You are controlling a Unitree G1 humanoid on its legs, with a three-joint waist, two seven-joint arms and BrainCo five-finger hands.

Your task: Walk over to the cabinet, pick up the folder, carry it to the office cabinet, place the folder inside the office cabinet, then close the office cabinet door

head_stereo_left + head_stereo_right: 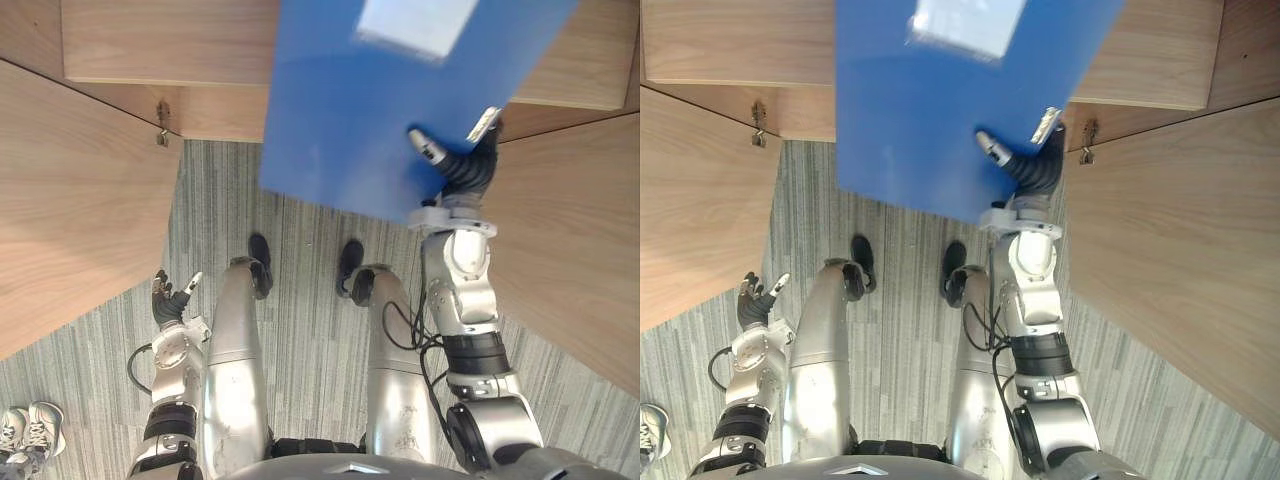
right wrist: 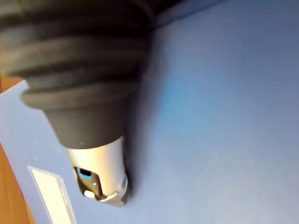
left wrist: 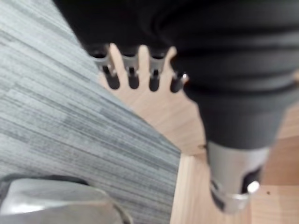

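One pinch of the right hand (image 1: 457,168) held the blue folder (image 1: 350,110), length running beyond the fingers; left hand (image 1: 168,302) dangled slack-fingered.

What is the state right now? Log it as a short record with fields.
carried: blue folder with a white label, held up in front of the cabinet
grasp: right hand shut on the folder's edge, thumb on its upper face
idle: left hand low at the side, fingers relaxed, holding nothing
doors: left door and right door, wooden, hinged, swung out
floor: grey striped carpet
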